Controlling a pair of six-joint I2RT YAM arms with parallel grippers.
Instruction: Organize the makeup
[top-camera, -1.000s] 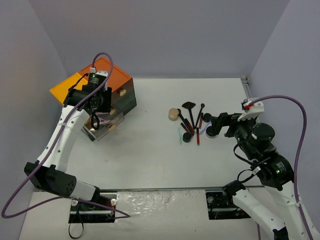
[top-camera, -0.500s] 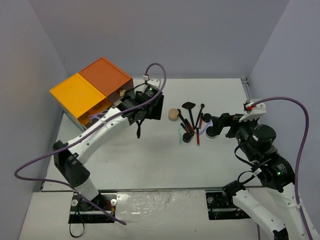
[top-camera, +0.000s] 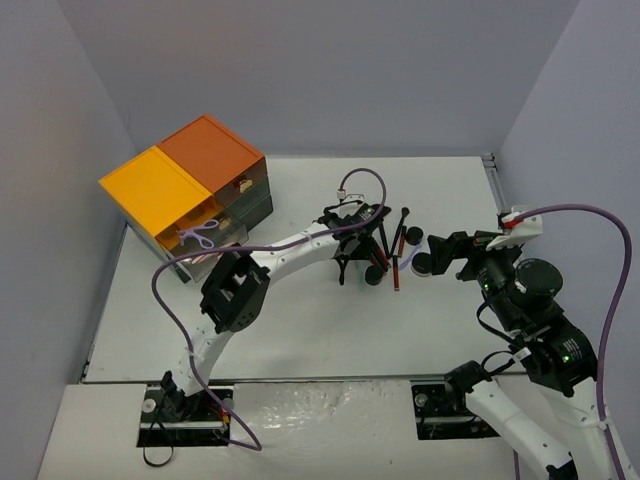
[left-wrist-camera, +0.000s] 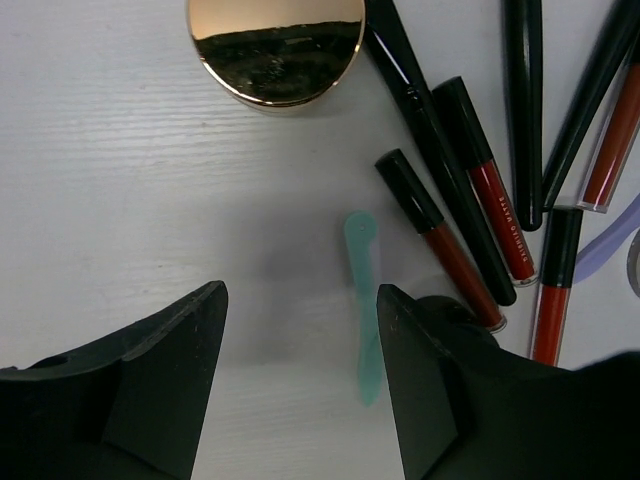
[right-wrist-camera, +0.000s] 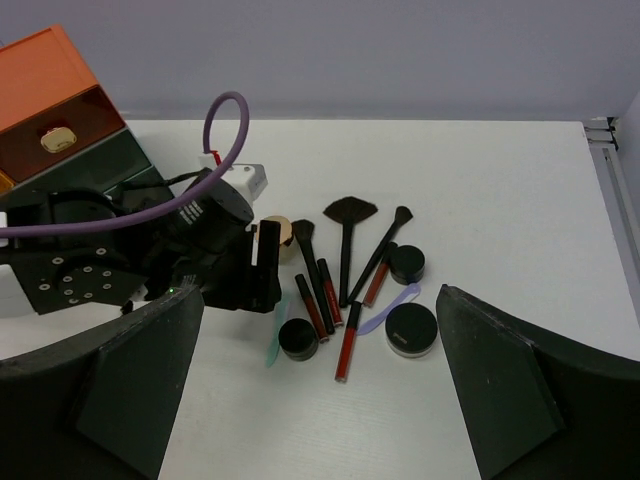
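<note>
Left gripper (left-wrist-camera: 300, 300): jaws are held apart, nothing clamped, mostly bare table (top-camera: 300, 340) between them. A teal spatula (left-wrist-camera: 362, 310) is seen just inside its right finger (left-wrist-camera: 440, 400), well off the centre of the gap. Its long axis runs roughly near-far and is crossed by the closing line, so a small sideways shift toward it is judged to be needed before a pinch.

Beyond the spatula, a gold-lidded jar (left-wrist-camera: 275, 45) is seen ahead of the jaws. Red lip gloss tubes (left-wrist-camera: 440, 240) and black brush handles (left-wrist-camera: 430, 140) are fanned beside and past the right finger.

Right gripper (right-wrist-camera: 320, 295): jaws are also spread wide and empty, held back on the near-right of the pile. The left arm is judged nearer to the spatula.

From the right wrist view, the makeup is seen piled mid-table: a fan brush (right-wrist-camera: 348, 215) at the far side, round black compacts (right-wrist-camera: 298, 338) nearer.

A lavender curler (top-camera: 198, 238) is seen at the front of the drawer cabinet (top-camera: 190, 185), far left. Whether it lies inside a drawer cannot be told.

Hidden or cut off: one tube's end is covered by the right finger, the rightmost tubes are cropped, and a lavender strip (left-wrist-camera: 610, 240) is cut by the frame edge. From above, the spatula cannot be made out under the left gripper.
</note>
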